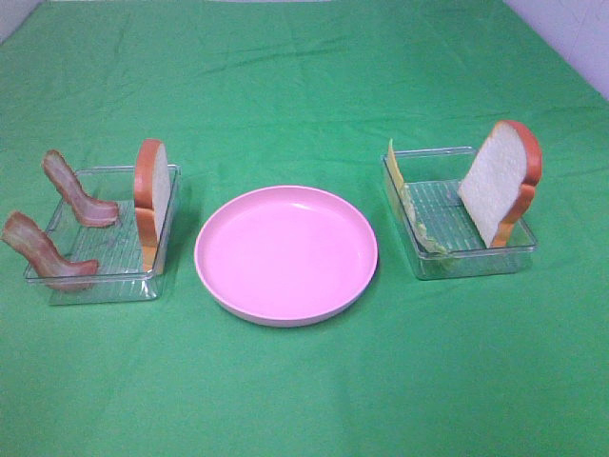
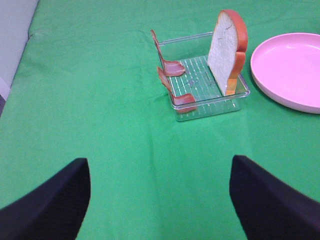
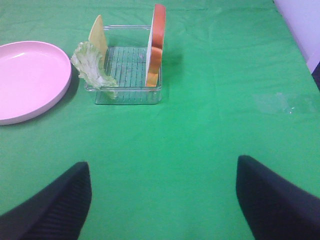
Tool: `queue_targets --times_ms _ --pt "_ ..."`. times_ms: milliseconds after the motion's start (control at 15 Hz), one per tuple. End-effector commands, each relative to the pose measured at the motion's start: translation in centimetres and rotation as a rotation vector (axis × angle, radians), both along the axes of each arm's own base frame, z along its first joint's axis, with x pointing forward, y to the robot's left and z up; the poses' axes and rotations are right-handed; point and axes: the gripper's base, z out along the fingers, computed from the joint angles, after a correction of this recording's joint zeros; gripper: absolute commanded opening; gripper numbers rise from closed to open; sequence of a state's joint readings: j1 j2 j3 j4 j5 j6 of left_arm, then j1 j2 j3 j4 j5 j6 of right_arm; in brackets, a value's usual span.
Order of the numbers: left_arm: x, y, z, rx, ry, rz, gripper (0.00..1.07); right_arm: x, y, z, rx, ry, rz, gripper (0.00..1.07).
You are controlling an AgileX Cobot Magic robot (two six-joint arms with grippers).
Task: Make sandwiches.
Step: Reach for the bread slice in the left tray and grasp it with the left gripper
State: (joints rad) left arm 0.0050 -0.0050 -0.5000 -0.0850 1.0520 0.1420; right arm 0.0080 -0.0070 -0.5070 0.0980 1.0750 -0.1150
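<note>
The sandwich parts stand apart in two clear trays. In the left tray (image 1: pixel 100 286) a bread slice (image 1: pixel 152 186) stands on edge against the right wall, with two bacon strips (image 1: pixel 76 190) leaning at the left. The right tray (image 1: pixel 476 262) holds a second bread slice (image 1: pixel 500 181), a thin yellow cheese (image 1: pixel 395 167) and a lettuce leaf (image 1: pixel 423 228). My left gripper (image 2: pixel 159 170) is open and empty, well short of the bacon (image 2: pixel 172 67) and bread (image 2: pixel 226 50). My right gripper (image 3: pixel 162 167) is open too, well back from the lettuce (image 3: pixel 92 67) and bread (image 3: pixel 157 45).
A round pink plate (image 1: pixel 285 252) lies empty between the two trays on the green cloth. Neither arm shows in the high view. A pale wall edge runs along the far right corner.
</note>
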Motion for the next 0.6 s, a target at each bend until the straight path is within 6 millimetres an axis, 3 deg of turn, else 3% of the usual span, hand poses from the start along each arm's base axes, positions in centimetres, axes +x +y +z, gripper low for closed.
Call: queue_targets --times_ms 67,600 --pt "-0.31 -0.02 0.05 -0.002 -0.025 0.003 0.74 -0.1 -0.02 0.02 -0.006 -0.023 -0.006 0.76" --pt "-0.31 -0.02 0.05 -0.002 -0.025 0.003 0.74 -0.1 -0.02 0.02 -0.006 -0.023 -0.006 0.76"
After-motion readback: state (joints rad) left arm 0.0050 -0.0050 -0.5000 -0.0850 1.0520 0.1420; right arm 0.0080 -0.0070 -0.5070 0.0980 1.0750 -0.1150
